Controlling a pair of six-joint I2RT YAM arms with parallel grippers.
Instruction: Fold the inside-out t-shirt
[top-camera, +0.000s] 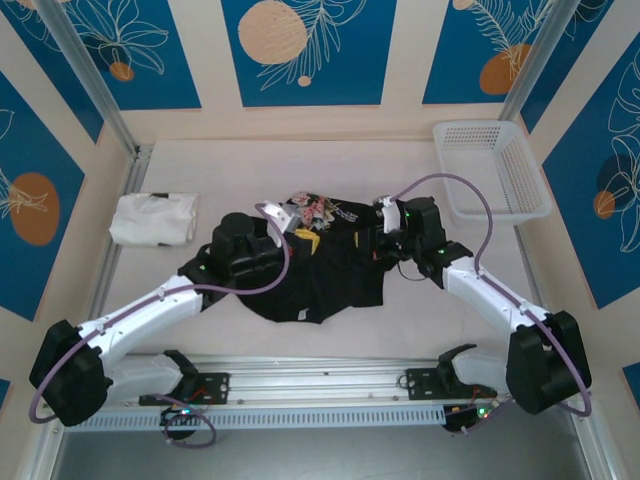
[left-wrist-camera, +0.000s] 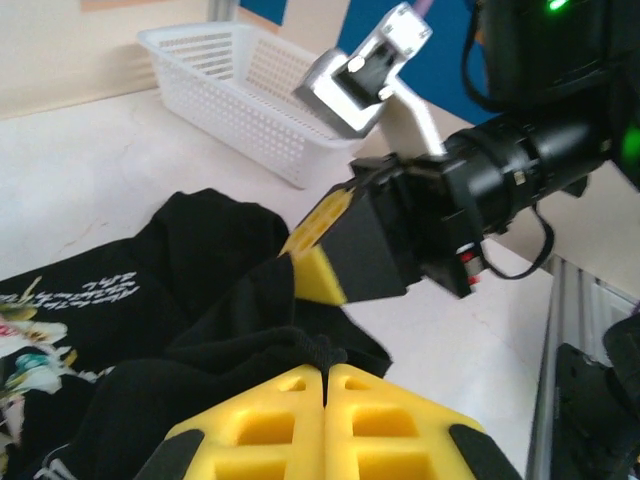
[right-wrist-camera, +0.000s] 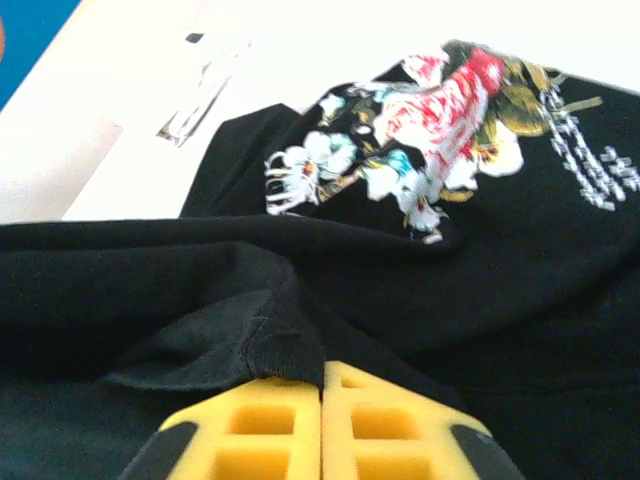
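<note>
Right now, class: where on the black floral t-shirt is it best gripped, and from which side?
Probably at raised edge folds of the black floral t-shirt, thin enough to pinch: one from its left, one from its right. The left gripper and right gripper are each shut on such a fold.

From here I note a folded white garment (top-camera: 153, 219) lying flat near the left edge of the table (top-camera: 300, 165). A white mesh basket (top-camera: 478, 127) sits upright at the far right corner. Blue panels (top-camera: 300, 50) line the walls, printed with orange discs and white line-drawn flowers. A metal rail (top-camera: 310, 375) runs along the near edge.
</note>
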